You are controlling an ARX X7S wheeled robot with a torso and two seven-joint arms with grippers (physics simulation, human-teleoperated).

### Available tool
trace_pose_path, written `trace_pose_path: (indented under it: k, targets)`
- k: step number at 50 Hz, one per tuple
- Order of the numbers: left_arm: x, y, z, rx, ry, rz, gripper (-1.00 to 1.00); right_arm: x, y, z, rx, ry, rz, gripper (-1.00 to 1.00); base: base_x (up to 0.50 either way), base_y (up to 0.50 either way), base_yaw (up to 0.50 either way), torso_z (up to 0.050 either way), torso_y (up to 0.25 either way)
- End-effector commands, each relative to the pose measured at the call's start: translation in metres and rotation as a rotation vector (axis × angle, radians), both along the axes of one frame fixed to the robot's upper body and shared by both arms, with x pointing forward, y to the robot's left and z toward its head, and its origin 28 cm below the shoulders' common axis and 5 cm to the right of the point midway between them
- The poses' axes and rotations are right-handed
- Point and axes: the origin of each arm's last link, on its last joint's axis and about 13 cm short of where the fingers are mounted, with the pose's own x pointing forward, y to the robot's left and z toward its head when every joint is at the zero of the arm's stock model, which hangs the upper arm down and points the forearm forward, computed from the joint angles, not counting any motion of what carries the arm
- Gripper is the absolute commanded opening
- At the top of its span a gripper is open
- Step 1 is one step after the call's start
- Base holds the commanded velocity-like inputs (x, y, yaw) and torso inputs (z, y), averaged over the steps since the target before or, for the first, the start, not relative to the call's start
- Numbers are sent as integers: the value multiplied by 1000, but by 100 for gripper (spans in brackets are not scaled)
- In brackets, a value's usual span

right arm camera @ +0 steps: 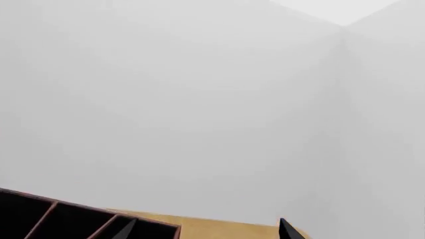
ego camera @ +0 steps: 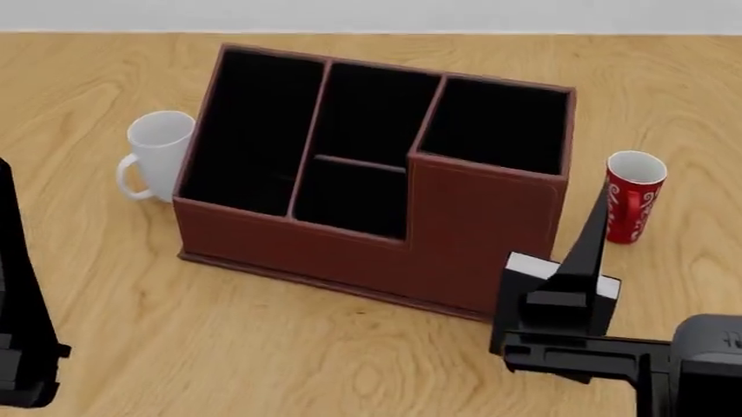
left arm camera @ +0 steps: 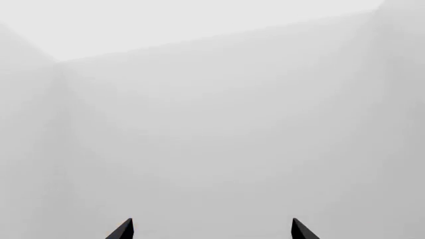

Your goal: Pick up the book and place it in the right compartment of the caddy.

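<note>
Wooden table (ego camera: 104, 287) bears caddy (ego camera: 464, 234); right gripper (ego camera: 579, 261) beside it

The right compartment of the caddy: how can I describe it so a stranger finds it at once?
On the wooden table stands a large reddish-brown leather-look caddy with a black interior. Its right compartment is the roughly square section at the raised end, nearest the red patterned cup. Only this section has a tall front wall.

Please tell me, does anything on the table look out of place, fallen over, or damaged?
Nothing stands out. The caddy, white mug and red cup stand upright and intact on the table; the book stands against the caddy's front.
</note>
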Motion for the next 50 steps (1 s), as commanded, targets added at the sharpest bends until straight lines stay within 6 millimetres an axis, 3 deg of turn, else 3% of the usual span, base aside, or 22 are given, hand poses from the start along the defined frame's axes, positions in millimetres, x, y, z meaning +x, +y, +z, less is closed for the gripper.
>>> trace_pose_path:
  k: [1,17,41,50]
  targets:
    - [-10,9,0,-27,45,96,100,-8,-1,5,-25,8,-14,100,336,0,0,0,0]
    - [-8,10,0,-29,44,94,100,-3,4,4,-17,9,-16,100,329,-7,0,0,0]
    - [-11,10,1,-32,41,92,100,-7,1,3,-16,9,-5,100,78,-89,0,0,1]
    - [-11,10,-1,-34,44,93,100,-6,1,3,-22,10,0,100,313,-85,0,0,0]
